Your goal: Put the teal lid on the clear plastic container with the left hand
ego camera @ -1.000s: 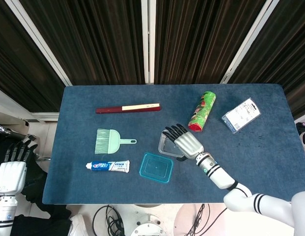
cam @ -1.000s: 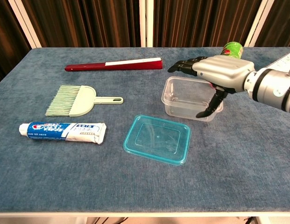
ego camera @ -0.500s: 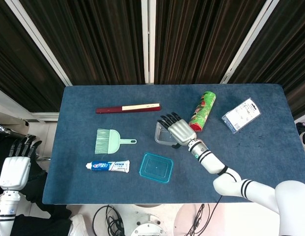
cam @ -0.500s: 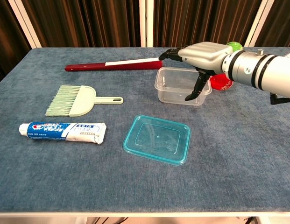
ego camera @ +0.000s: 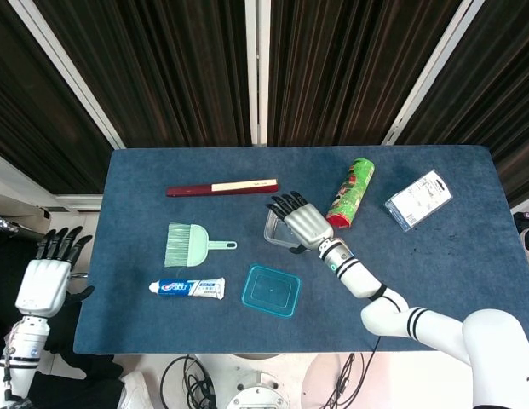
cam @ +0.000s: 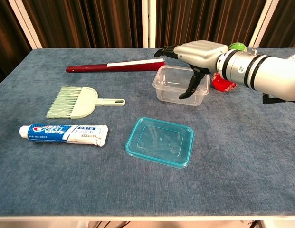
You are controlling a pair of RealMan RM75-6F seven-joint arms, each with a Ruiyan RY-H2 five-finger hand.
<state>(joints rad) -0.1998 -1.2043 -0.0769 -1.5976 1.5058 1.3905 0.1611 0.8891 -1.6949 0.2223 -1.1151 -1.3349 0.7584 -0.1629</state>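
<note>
Much of the clear plastic container (cam: 179, 91) is covered by the right hand (cam: 195, 53), which lies over its far rim with the thumb reaching down outside its near wall; whether it truly grips the wall is hard to tell. The teal lid (cam: 159, 141) lies flat on the blue table (cam: 242, 156) just in front of the container, well apart from the left hand (ego camera: 44, 281), which hangs off the table's left edge, fingers spread and holding nothing. A toothpaste tube (cam: 64, 134) lies left of the lid, bare cloth to its right.
</note>
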